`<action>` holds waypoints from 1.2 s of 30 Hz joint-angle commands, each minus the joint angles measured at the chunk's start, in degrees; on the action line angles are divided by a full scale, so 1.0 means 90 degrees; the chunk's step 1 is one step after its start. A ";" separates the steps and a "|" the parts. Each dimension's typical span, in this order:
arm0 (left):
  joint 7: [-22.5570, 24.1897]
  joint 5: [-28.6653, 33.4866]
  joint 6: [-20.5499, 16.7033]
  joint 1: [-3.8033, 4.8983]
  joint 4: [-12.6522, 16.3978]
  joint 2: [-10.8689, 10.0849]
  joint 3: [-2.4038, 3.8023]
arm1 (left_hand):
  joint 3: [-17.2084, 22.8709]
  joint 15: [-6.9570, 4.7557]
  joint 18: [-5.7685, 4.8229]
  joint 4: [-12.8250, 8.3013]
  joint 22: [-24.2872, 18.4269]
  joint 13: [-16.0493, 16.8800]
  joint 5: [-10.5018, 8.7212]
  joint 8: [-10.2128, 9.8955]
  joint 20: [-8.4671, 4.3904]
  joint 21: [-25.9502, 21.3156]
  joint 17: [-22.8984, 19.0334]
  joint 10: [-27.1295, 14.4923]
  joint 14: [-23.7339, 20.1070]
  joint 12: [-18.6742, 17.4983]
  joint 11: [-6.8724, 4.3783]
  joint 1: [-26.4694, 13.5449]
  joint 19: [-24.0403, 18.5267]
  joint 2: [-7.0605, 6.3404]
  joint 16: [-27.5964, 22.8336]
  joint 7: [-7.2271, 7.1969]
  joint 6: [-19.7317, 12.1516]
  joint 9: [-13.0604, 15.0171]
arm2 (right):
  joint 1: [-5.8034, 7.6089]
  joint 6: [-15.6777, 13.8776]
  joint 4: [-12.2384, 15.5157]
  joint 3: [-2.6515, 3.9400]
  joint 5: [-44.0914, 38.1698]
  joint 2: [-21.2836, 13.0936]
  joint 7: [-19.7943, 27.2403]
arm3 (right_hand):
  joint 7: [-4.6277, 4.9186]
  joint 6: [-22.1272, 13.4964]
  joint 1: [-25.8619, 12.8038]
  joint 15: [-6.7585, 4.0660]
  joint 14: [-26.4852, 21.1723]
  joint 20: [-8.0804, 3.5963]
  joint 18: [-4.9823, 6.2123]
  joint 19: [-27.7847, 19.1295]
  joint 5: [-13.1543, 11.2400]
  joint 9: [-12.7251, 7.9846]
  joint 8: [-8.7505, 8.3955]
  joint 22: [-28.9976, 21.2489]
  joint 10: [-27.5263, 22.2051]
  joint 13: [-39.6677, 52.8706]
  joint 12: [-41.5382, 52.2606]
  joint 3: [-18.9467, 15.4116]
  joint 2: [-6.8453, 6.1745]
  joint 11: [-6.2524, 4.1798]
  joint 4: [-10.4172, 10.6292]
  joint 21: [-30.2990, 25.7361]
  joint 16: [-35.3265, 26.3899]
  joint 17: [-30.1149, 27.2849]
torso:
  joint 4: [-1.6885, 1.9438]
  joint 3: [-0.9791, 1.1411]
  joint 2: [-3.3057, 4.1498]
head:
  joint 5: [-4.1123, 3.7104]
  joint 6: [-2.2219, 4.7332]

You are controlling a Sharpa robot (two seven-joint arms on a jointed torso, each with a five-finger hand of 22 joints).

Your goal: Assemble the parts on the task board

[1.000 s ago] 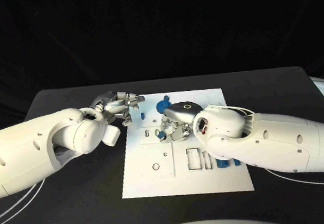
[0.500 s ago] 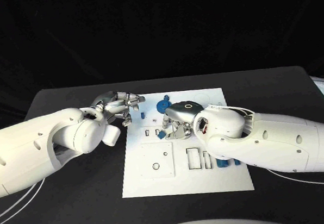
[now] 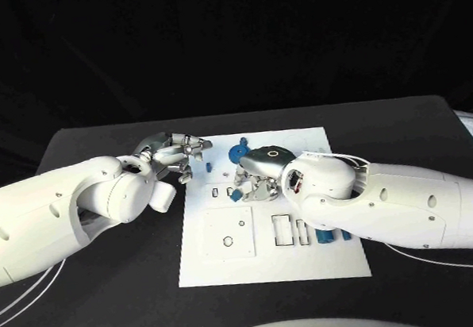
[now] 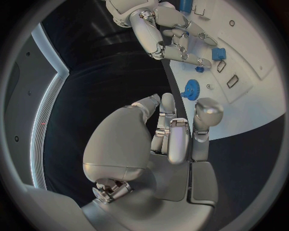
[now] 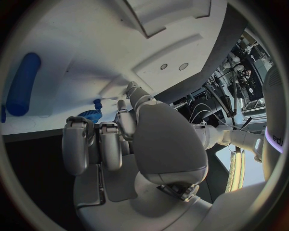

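The white task board is laid on the black worktop, its long axis running from near to far. Both arms are brought over its far half. The right robot hand is held low over the board's middle-far part, among the small rectangular slots; whether anything is pinched in its fingers cannot be told, since they are turned away in the head view and curled inward in the right wrist view. The left robot hand is poised at the board's far left edge with nothing seen in it, its fingers loosely curled and apart.

A blue gear is seen at the far end of the board, just beyond the right robot hand and to the right of the left one; in the left wrist view the same gear lies just ahead of the left fingertips. A blue cylinder lies near the board's right edge, its long axis pointing near to far, behind the right forearm. The gear is judged slightly nearer to the right robot hand.
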 commanded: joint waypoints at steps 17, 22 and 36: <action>-0.0051 -0.0073 0.0135 -0.0001 0.0009 0.0008 0.0003 | 0.0002 0.0017 0.0050 -0.0027 0.0027 -0.0013 0.0000 -0.0018 -0.0015 0.0046 0.0829 -0.0008 0.0297 -0.0023 -0.0017 0.0062 0.0057 -0.0006 0.0037 -0.0007 0.0042 -0.0009 | -0.0054 0.0037 -0.0082 -0.0013 -0.0032 0.0078 0.0380 | 0.0002 -0.0081 0.0078 0.0029 0.0589 0.0022 -0.0040 0.0032 -0.0022 -0.0011 -0.0030 0.0014 -0.0019 -0.0019 -0.0008 0.0048 0.0012 0.0039 -0.0086 0.0029 0.0029 0.1318 | -0.0006 -0.0003 -0.0006 | 0.0021 -0.0061; -0.0063 -0.0075 0.0144 -0.0001 0.0009 0.0007 0.0003 | 0.0002 0.0017 0.0050 -0.0027 0.0027 -0.0013 0.0000 -0.0018 -0.0015 0.0046 0.0829 -0.0008 0.0297 -0.0023 -0.0017 0.0062 0.0057 -0.0006 0.0037 -0.0007 0.0042 -0.0009 | -0.0055 0.0137 -0.0107 -0.0016 -0.0001 0.0091 0.0424 | -0.0009 -0.0078 0.0096 0.0016 0.0595 0.0016 -0.0038 0.0028 -0.0015 -0.0008 -0.0022 0.0008 -0.0017 -0.0017 -0.0004 0.0091 0.0037 0.0033 -0.0117 0.0026 0.0047 0.1344 | -0.0004 -0.0001 -0.0010 | 0.0020 -0.0062; -0.0096 -0.0089 0.0171 -0.0001 0.0011 0.0007 0.0003 | -0.0001 0.0016 0.0047 -0.0030 0.0036 -0.0020 0.0000 -0.0018 -0.0015 0.0053 0.0836 -0.0006 0.0301 -0.0022 -0.0017 0.0066 0.0064 0.0000 0.0044 -0.0007 0.0043 -0.0015 | -0.0057 0.0440 -0.0195 -0.0034 0.0011 0.0137 0.0446 | -0.0049 0.0026 0.0105 -0.0045 0.0595 -0.0027 -0.0035 0.0023 0.0014 0.0011 0.0017 0.0008 0.0014 0.0008 0.0038 0.0201 0.0091 0.0009 -0.0194 0.0024 0.0045 0.1344 | -0.0004 -0.0004 -0.0007 | 0.0008 -0.0094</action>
